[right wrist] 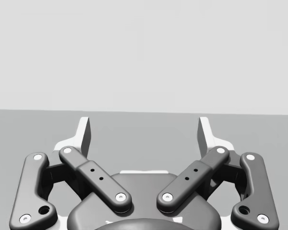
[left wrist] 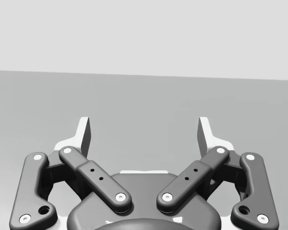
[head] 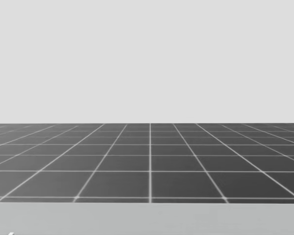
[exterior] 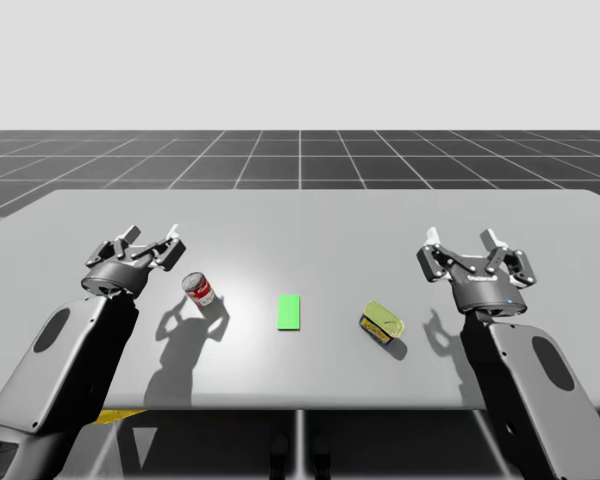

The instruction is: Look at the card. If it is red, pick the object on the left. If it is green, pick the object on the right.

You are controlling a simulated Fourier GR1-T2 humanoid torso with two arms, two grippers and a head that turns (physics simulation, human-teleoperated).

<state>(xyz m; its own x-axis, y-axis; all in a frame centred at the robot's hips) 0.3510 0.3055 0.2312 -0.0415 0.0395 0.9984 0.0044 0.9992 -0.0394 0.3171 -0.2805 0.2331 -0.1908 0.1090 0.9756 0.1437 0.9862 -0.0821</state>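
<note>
Both grippers are held with fingers apart, nothing between: left gripper (exterior: 152,238) just left of the red can (exterior: 199,289), right gripper (exterior: 462,240) right of the flat yellow tin (exterior: 381,323). Between can and tin, a green card (exterior: 289,312) is laid on the grey table (exterior: 300,215)

A: What colour is seen on the card (exterior: 289,312)?
B: Plain green. The can (exterior: 199,289) at its nine o'clock is marked red and white; the flat tin (exterior: 381,323) at three o'clock, yellow-green.
A: The table (exterior: 300,220)?
B: Pale grey; the floor (head: 150,166) is gridded dark.
</note>
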